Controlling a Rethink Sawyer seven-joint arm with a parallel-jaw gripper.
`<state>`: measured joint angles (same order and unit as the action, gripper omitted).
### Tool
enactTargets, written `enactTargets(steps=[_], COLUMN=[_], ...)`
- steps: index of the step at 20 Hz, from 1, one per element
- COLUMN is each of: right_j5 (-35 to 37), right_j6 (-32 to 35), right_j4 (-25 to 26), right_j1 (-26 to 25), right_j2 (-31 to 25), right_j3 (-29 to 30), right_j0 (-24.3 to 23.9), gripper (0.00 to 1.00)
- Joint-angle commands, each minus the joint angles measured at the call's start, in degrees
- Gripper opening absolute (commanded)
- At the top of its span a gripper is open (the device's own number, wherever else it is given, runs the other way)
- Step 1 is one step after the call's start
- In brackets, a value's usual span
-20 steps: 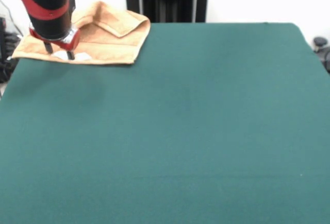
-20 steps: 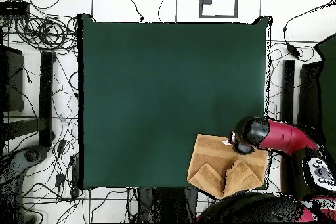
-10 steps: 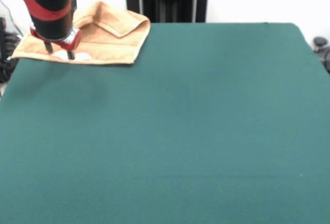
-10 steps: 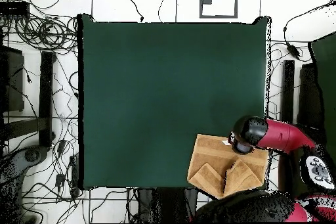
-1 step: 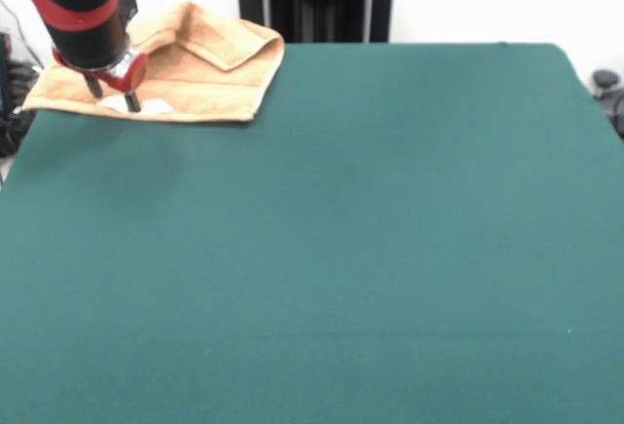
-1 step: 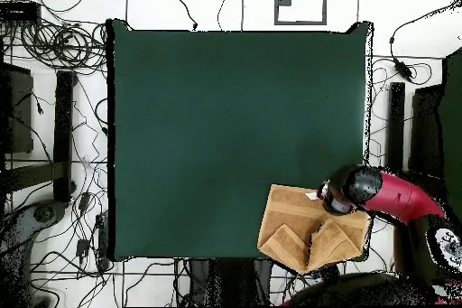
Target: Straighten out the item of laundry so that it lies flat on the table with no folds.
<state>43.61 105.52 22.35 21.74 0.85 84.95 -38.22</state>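
Your claw point(image 5: 111, 97) hangs just over the towel point(image 5: 195, 78) with its two fingers wide apart and nothing held between them. The towel sits under and beside the claw at a table point(image 5: 341, 229) corner, part of it past the edge, with two flaps folded over on top. Nip only the top flap and you'll likely drag the whole bundle still folded. Pull away from the table and it could slide off the edge. A white patch shows right under the fingers; can't tell what it is.
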Motion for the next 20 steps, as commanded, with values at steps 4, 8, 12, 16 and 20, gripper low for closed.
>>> enactTargets(steps=[4, 8, 12, 16, 20], right_j5=[-14.31, -16.07, -18.65, -18.53, -14.61], right_j6=[4.64, 5.31, 6.4, 5.66, 4.46], right_j4=[-2.72, -3.76, -3.82, -3.7, -4.71], right_j1=[0.28, -0.24, 0.22, 2.04, 6.25], right_j2=[-9.21, -10.39, -10.63, -11.06, -10.91], right_j3=[5.7, 6.71, 8.52, 10.05, 11.87], right_j0=[-0.67, -1.47, -1.56, -1.66, -1.04], gripper=[1.0, 1.0, 1.0, 1.0, 1.0])
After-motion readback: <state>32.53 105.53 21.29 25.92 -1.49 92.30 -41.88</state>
